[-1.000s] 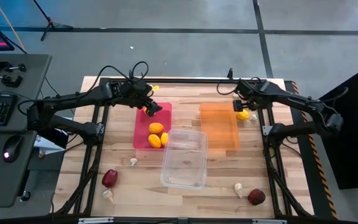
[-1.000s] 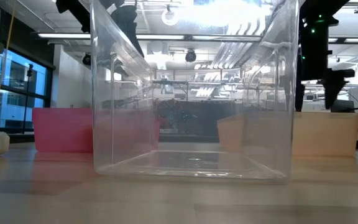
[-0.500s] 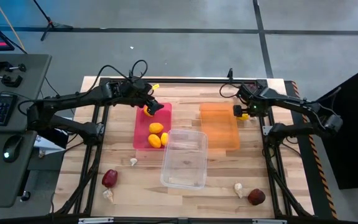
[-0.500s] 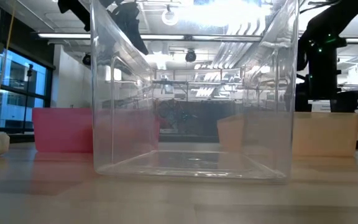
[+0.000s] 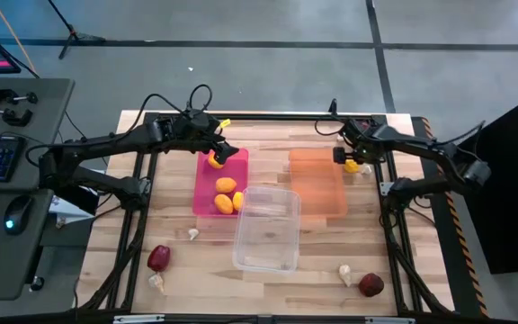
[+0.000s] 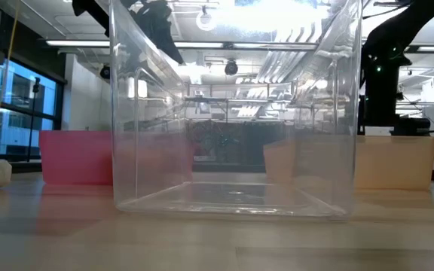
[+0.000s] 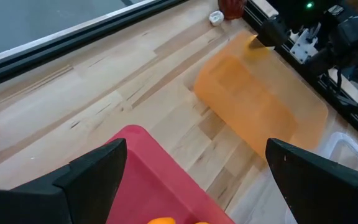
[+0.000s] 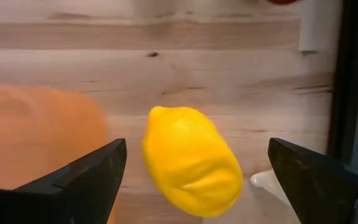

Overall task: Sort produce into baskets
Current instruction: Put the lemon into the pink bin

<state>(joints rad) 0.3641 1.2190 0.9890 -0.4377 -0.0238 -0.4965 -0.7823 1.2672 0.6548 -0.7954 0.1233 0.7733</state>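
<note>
Wooden planks make up the desk (image 5: 268,279) we see from above. Our left gripper (image 5: 218,157) hangs over the far end of the pink bin (image 5: 203,184), a lemon (image 5: 215,162) below its jaws; they grip nothing. Three more lemons (image 5: 226,184) lie in that bin. Our right gripper (image 5: 346,158) sits just beside the orange bin (image 5: 317,184), with another lemon (image 5: 352,166) at its tip. A clear bin (image 5: 266,229) stands nearer, with beets (image 5: 158,258) and garlic bulbs (image 5: 344,273) scattered on the wood.

At desk height, the clear bin's glossy see-through walls (image 6: 232,113) fill our view.

Our left wrist camera shows the jaws spread wide.

Our right wrist camera shows a smooth, dimpled oval lemon (image 8: 190,162) lying on the wood between the parted jaws, untouched by them.
</note>
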